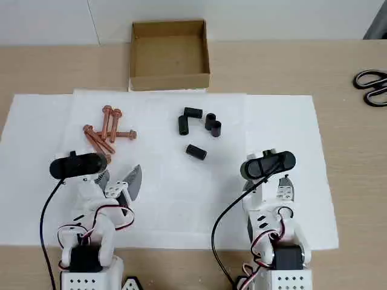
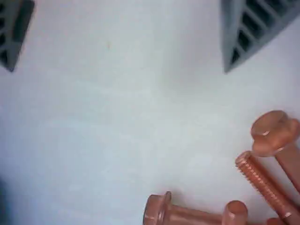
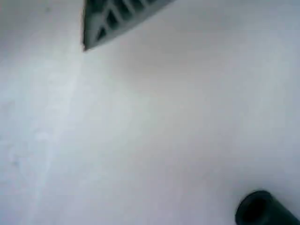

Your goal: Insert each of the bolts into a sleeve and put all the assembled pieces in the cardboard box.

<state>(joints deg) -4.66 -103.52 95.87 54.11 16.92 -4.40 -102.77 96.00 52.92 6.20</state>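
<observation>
several bolts [image 1: 107, 124] lie loose, apart from the sleeves [image 1: 196, 152]

A black sleeve [image 3: 265, 208] lies on white paper [image 3: 140, 140].

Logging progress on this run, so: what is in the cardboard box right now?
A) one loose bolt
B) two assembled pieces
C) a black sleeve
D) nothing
D: the floor of the cardboard box is bare, while the copper bolts and black sleeves all lie loose on the white sheet in front of it.
</observation>
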